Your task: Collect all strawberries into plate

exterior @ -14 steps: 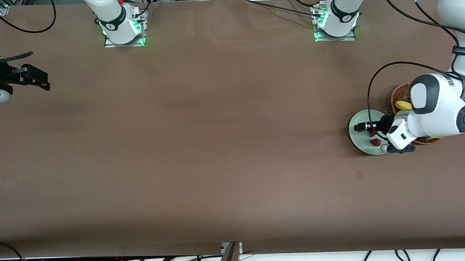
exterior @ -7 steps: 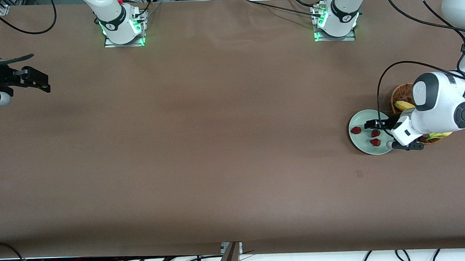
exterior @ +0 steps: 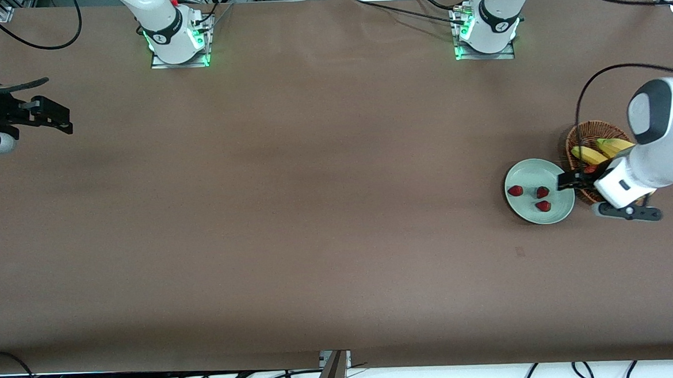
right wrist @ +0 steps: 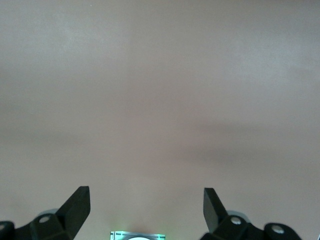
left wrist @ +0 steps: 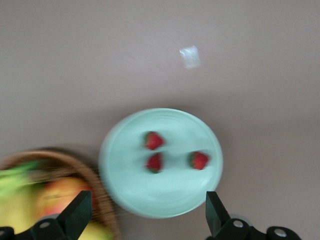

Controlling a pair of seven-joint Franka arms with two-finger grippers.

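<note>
Three strawberries (exterior: 515,190) (exterior: 542,192) (exterior: 543,206) lie on the mint-green plate (exterior: 525,209) at the left arm's end of the table. They also show in the left wrist view (left wrist: 154,140) (left wrist: 154,162) (left wrist: 199,160) on the plate (left wrist: 130,185). My left gripper (exterior: 569,181) is open and empty, up in the air over the plate's rim beside the basket; in the left wrist view (left wrist: 148,212) its jaws stand wide apart. My right gripper (exterior: 56,117) waits open and empty over the right arm's end of the table, over bare cloth (right wrist: 146,205).
A brown wicker basket (exterior: 584,133) with bananas (exterior: 591,154) stands against the plate, at the table end. In the left wrist view the basket (left wrist: 90,180) holds a red-yellow apple (left wrist: 62,192). A small mark (exterior: 520,252) lies on the cloth nearer the front camera.
My left gripper has drawn back from over the plate's middle toward the basket and risen, uncovering all three strawberries. The right arm has not moved.
</note>
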